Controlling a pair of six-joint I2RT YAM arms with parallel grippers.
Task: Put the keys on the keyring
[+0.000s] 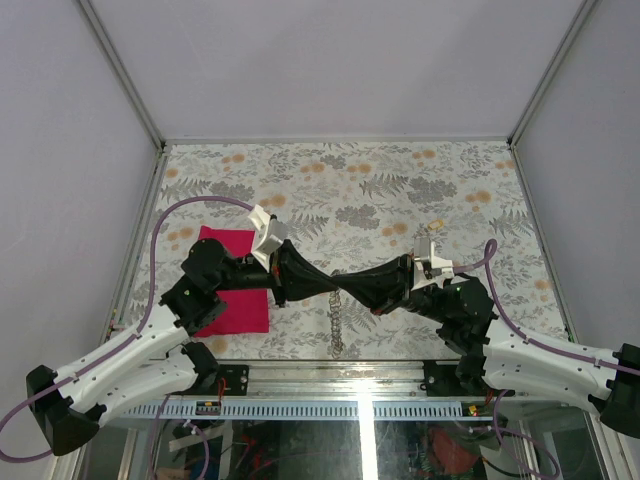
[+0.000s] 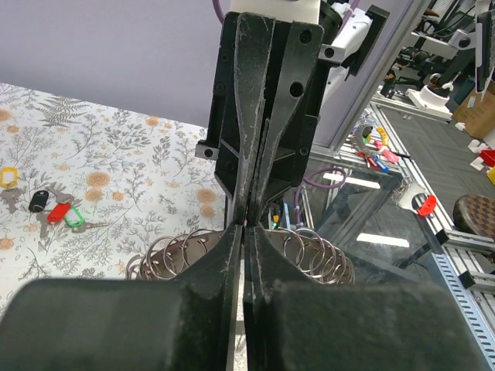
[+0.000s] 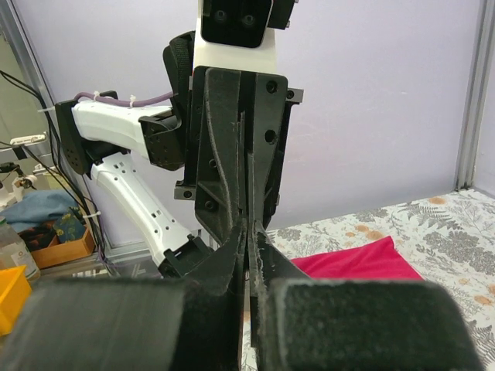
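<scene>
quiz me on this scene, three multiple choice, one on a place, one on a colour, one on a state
1. Where does the magenta cloth lie?
A. under the left arm
B. under the right arm
C. at the table's far edge

2. In the left wrist view, which head lies just right of the red key?
A. blue
B. green
C. white

3. The left pincer is:
A. wide open
B. shut
C. out of view

Answers: A, the top view shows the arm crossing over it; B, a green head sits there; B, its fingers meet at the tips.
</scene>
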